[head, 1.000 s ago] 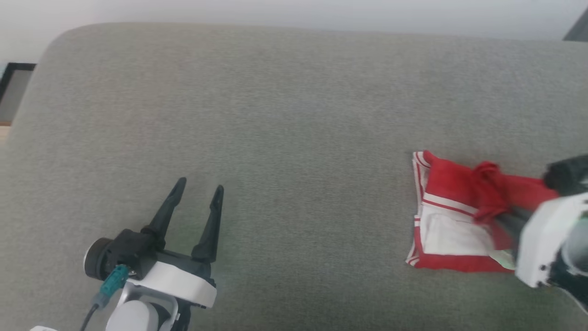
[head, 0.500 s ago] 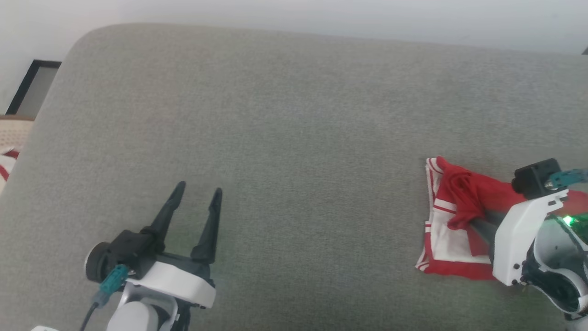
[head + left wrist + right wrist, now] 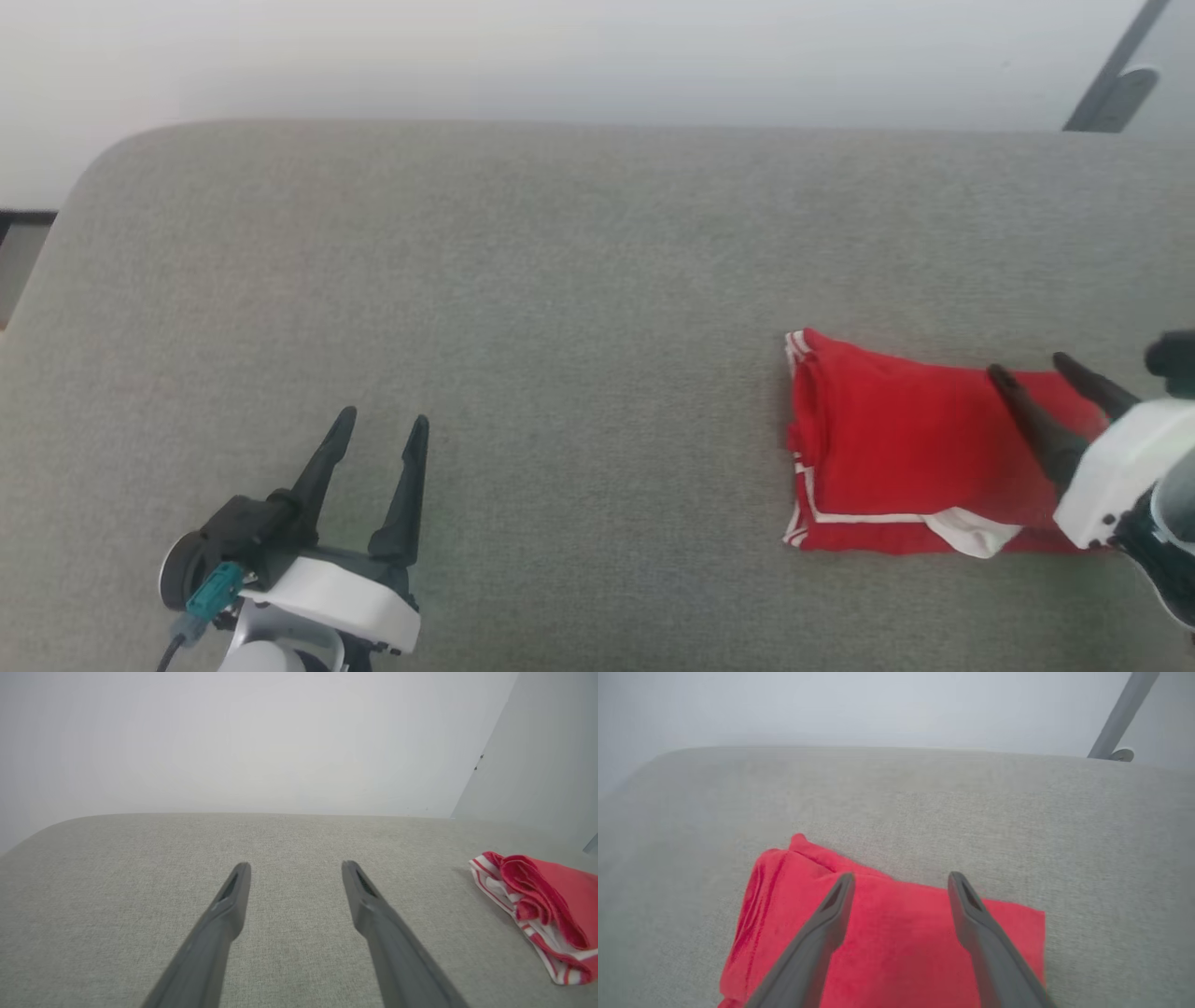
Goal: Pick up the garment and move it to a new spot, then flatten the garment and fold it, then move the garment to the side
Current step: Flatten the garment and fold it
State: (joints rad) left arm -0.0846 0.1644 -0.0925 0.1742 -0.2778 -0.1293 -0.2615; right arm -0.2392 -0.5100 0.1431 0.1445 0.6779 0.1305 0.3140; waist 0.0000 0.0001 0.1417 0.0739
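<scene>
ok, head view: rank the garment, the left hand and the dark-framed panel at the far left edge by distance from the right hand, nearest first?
1. garment: under the right hand, right side.
2. left hand: lower left.
3. dark-framed panel: far left edge of the view.

No readable text, label or number shows on anything here.

The garment (image 3: 887, 439) is thin red cloth, matt and soft-looking, with a fine nap on top and white-and-red striped trim (image 3: 537, 933) at its edge. The counter (image 3: 560, 308) wears a grey woven fabric, matt and slightly coarse. The left pincer (image 3: 385, 417) and the right pincer (image 3: 1030, 364) have fingers (image 3: 224, 924) of dark, smooth, matt plastic. The shells (image 3: 336, 597) behind them are white plastic with a light sheen. The wall (image 3: 560, 56) is smooth and matt.
</scene>
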